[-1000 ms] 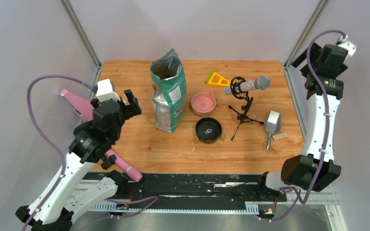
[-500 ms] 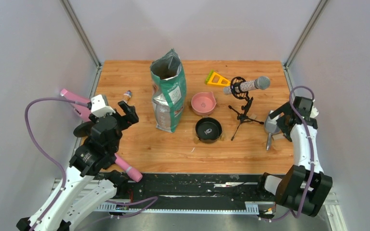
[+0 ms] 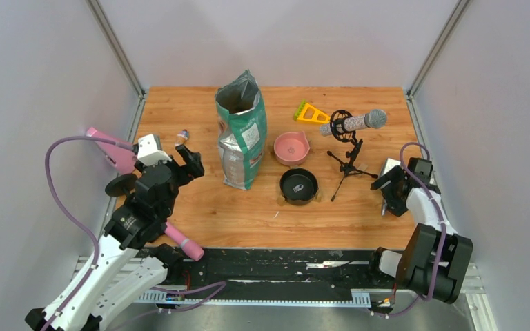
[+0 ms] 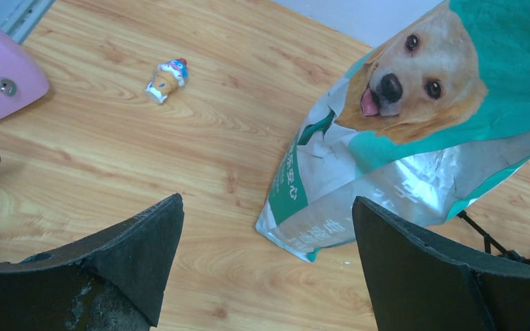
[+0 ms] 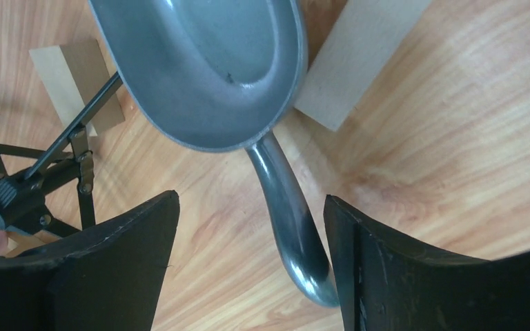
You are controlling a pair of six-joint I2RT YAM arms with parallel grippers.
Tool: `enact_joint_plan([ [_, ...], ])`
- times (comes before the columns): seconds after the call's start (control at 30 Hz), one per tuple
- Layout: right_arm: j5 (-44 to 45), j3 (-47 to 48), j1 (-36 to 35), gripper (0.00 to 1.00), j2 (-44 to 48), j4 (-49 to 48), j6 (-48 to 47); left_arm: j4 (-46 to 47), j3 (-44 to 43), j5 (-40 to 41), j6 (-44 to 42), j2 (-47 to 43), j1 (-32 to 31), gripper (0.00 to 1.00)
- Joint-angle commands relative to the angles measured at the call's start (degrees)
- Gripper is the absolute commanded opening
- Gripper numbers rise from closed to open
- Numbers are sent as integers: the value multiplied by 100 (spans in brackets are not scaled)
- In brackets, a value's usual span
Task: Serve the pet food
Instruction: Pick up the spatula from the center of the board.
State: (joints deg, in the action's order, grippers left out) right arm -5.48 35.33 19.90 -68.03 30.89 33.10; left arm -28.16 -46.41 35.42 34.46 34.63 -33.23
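Wood desk [image 3: 200,214], grey walls [image 3: 283,34]. Bag [image 3: 241,138] upright mid-desk toward far edge, top open; pet food hidden inside. Expect loose, light pellets, spill-prone; use scoop [image 5: 207,69]. Your right tool [image 5: 250,200] wide, straddling stiff, slick handle [image 5: 286,207] near right edge; grip mid-handle. Your left tool [image 4: 268,201] wide, empty.

Smooth grey metal scoop [image 5: 207,69], wood-grain table [image 4: 110,158], glossy crinkled plastic pet food bag [image 4: 414,158] (silvery foil-like patches)

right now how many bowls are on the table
2. A pink bowl sits just right of the teal dog-print bag; a black bowl sits in front of it, nearer the arms. None seems hidden.
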Motion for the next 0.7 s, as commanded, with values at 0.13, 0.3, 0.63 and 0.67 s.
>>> enact_joint_plan([
  [0.13,24,-96,-150,65,-510,-962,93,10,-177,-66,236,158,27,100],
  [0.3,307,-135,-215,38,-602,-1038,239,-205,-198,31,406,106,23,100],
  [0.63,325,-189,-215,0,-24,-949,88,-519,-282,78,555,139,20,100],
  [0.67,356,-174,-215,0,120,-900,52,-539,-303,96,571,148,19,100],
])
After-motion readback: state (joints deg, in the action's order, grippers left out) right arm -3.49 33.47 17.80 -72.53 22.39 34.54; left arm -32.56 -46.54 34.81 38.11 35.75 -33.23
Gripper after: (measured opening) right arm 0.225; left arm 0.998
